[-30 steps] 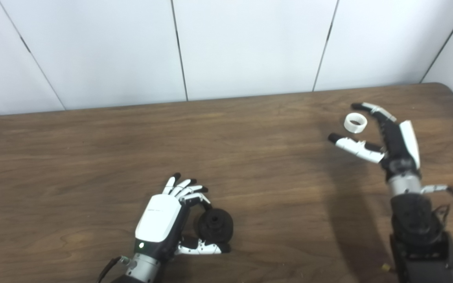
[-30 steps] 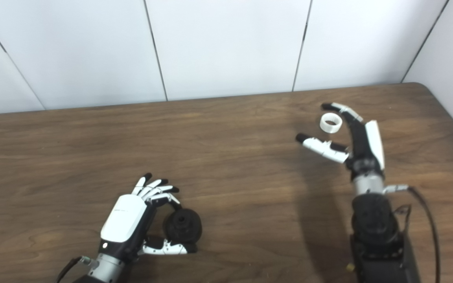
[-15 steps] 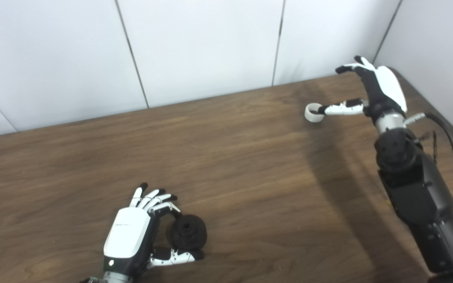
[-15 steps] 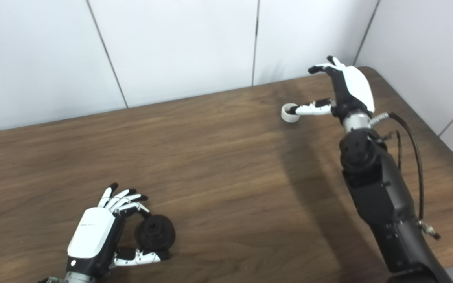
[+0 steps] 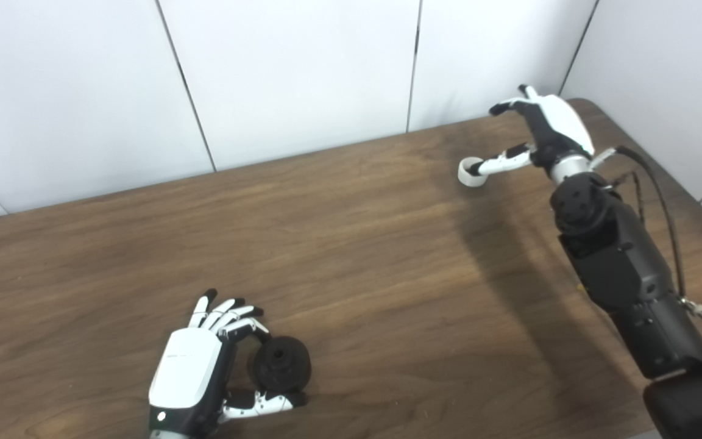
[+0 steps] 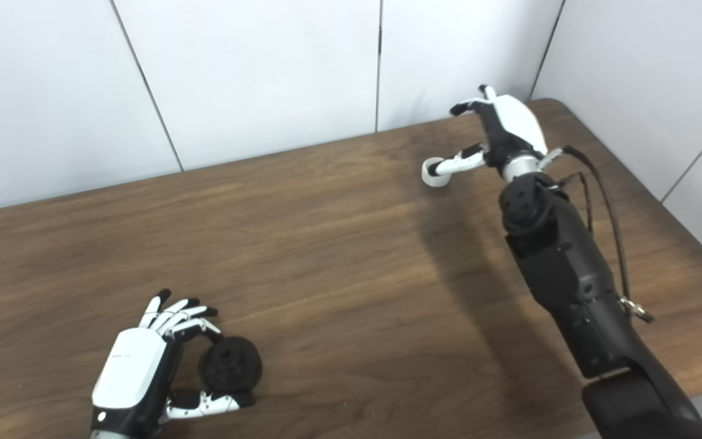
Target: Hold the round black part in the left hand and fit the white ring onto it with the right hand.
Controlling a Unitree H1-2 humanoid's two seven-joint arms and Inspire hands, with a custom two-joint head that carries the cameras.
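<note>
Upper right of the frame: right hand reached out over the far corner of the bench, thumb tip now poked into or against the white ring, other fingers arched above and apart, nothing pinched between them yet. A second ago, ring lying free between thumb and fingers; half a second ago, thumb already at the ring; since then, a slight shift of the whole view, but the apparent drift is not just camera, the hand is moving too. Whether the ring is lifted off the wood or merely hooked where it sits: cannot tell. Judged from this, pickup begun but not secured.

Lower left of the frame: left hand curled around the round black part, fingers above, thumb below, part resting on the bench, unchanged throughout. Grip looks loose rather than clamped. Ring and black part well apart, fitting not yet started.

Count: one white ring, one black part, two hands, one bench.
</note>
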